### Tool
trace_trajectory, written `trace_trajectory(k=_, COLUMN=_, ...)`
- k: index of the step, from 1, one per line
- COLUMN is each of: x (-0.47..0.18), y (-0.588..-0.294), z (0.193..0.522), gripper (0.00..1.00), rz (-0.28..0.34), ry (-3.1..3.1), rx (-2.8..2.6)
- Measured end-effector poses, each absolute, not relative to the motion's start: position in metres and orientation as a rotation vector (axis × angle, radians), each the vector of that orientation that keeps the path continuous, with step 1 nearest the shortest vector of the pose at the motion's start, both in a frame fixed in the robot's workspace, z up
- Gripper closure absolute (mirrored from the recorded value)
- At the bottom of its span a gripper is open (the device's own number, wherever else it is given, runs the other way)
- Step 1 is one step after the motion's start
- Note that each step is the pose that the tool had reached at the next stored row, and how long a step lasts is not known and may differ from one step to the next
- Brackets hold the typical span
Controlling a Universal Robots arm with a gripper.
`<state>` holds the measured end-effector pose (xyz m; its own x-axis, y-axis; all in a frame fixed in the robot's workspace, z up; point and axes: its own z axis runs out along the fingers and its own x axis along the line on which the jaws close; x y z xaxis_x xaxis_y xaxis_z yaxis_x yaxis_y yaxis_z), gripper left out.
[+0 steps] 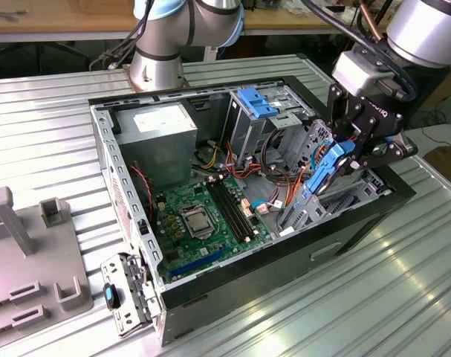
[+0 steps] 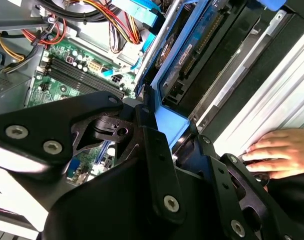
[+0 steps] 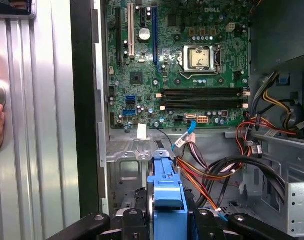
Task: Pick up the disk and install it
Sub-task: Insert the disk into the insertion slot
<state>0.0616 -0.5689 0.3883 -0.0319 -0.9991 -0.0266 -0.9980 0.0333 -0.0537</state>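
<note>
The disk (image 1: 322,177), a grey drive in a bright blue carrier rail, hangs tilted on edge over the drive bay (image 1: 345,199) at the exterior view's right end of the open computer case (image 1: 232,277). My black gripper (image 1: 349,152) is shut on its upper end. In the first wrist view the blue carrier (image 3: 166,192) sits between the two black fingers (image 3: 133,222), with the motherboard (image 3: 177,65) beyond. The second wrist view has the disk (image 2: 192,45) running along the case's edge, its blue end (image 2: 168,122) clamped in the gripper (image 2: 162,145).
Orange, black and blue cables (image 3: 212,172) lie close beside the disk. A pale blue latch (image 1: 256,103) tops the drive cage. A person's hand (image 2: 277,150) rests on the ribbed metal table (image 1: 403,297) by the case. A grey fixture (image 1: 24,245) stands at the exterior view's left.
</note>
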Motion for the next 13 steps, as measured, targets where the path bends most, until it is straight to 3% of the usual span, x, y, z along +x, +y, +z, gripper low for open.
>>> trace_trajectory(k=13, x=0.062, y=-0.569, z=0.371, gripper=0.63, rz=-0.029, ry=2.218, rx=-2.146)
